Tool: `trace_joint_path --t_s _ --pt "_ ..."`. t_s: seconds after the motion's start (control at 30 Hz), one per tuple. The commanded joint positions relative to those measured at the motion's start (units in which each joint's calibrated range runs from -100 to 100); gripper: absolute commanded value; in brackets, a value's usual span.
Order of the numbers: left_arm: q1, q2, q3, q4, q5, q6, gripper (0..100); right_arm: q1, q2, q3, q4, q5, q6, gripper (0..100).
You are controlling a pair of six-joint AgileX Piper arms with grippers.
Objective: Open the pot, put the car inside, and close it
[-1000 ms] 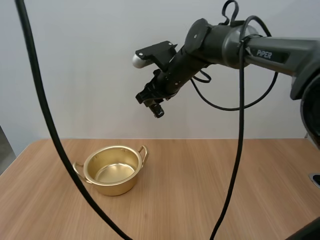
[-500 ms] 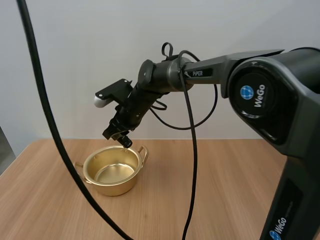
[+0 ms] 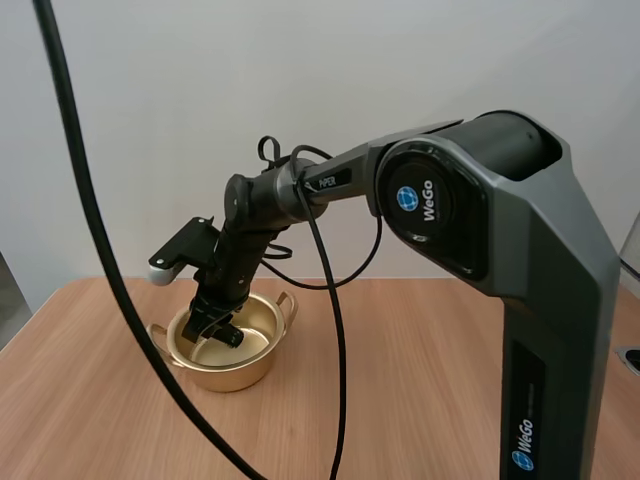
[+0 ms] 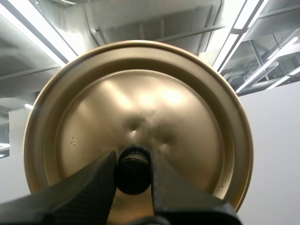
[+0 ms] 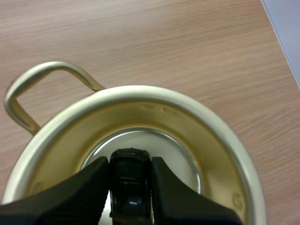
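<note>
The black toy car (image 5: 130, 180) is pinched by the right gripper (image 3: 214, 330) low inside the gold pot (image 3: 232, 378) at the left of the table (image 3: 420, 380) (contact with the bottom cannot be told). The gold lid (image 4: 140, 103) is clamped by its black knob (image 4: 132, 172) in the left gripper (image 4: 132, 161). If the car is released too high it could bounce or tip, a clipped wall on the way out could drag the light pot, and a slack hold on the knob could seat the lid crooked. "WeGo" (image 3: 424, 197) and "PiPER" (image 3: 328, 181) are read on the right arm (image 3: 500, 270).
</note>
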Motion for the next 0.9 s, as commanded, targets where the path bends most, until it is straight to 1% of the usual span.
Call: trace_joint_path --t_s 0.0,0.07,0.13,0.87 --pt "0.02 -0.2 0.0 -0.1 0.0 0.0 0 0.0 1.1 0.0 -1.3 -0.3 0.1 0" --pt "0.02 -0.4 0.0 -0.1 0.0 0.0 0 0.0 2.1 0.0 -3.5 -0.8 0.1 0" --pt "0.02 -0.5 0.0 -0.1 0.0 0.0 0 0.0 2.9 0.0 -3.8 -1.5 0.1 0" --pt "0.02 -0.6 0.0 -0.1 0.0 0.0 0 0.0 6.9 0.1 -4.7 -5.0 0.1 0"
